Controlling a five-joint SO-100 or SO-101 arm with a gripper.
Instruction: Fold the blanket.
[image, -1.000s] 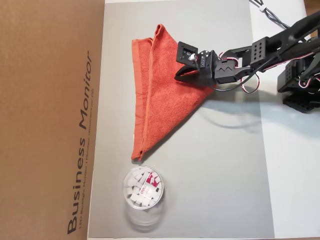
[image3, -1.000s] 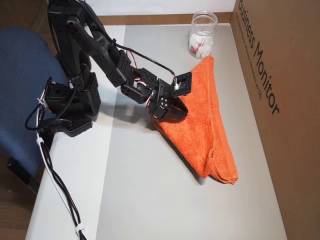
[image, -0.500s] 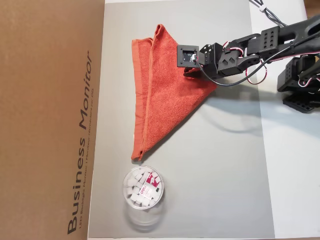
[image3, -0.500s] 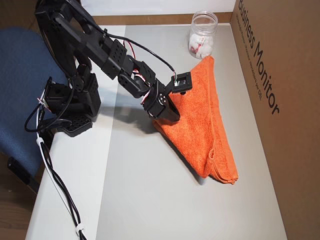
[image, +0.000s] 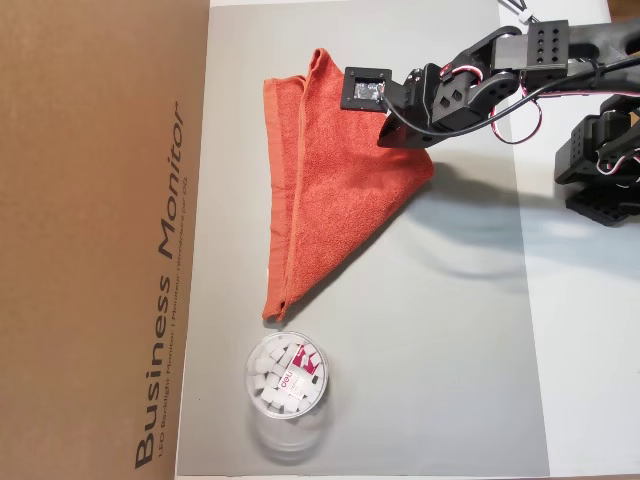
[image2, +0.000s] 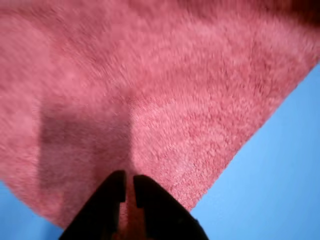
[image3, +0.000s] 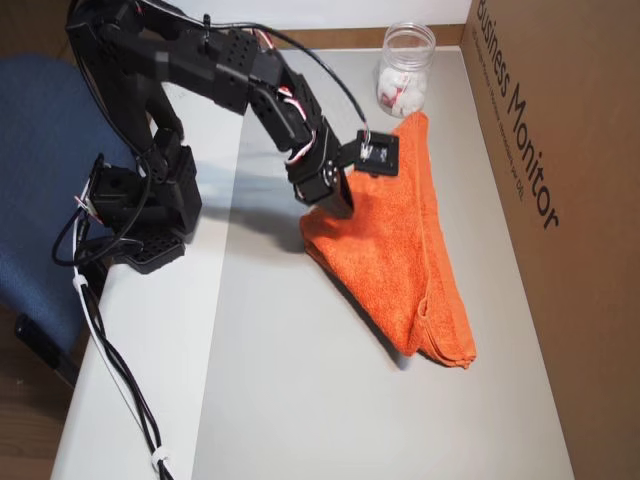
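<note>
Blanket (image: 335, 195) lies on the grey mat (image: 450, 350) as a triangle, already doubled corner to corner: long hemmed edges stacked along the side next to the cardboard box (image: 100, 240), one point aimed at the tub (image: 285, 377), another up near the mat's far edge in an overhead view, third point sticking out toward the arm's base. In an overhead view (image3: 400, 250) two layers show at the near tip, so one diagonal fold looks done and lies fairly flat, w/ a slight bunch at the tip.

Gripper (image: 400, 138) is over the blanket's arm-side corner, raised a bit above the cloth judging by its shadow in an overhead view (image3: 335, 200). In wrist view the gripper (image2: 128, 186) has its jaws nearly together, only a thin slit between the tips; pink shows in that slit, but can't tell if it's pinched cloth or just blanket behind. No fabric visibly lifted off the mat in either overhead view, so prob. not gripping anything, but not certain.

What's left, as I judge it: maybe a 2nd fold, taking the arm-side corner across to the hemmed edge to make a smaller, neater packet. If one fold is all that's wanted, task is basically finished. Tub stands just off the blanket's tip, apart from it.
</note>
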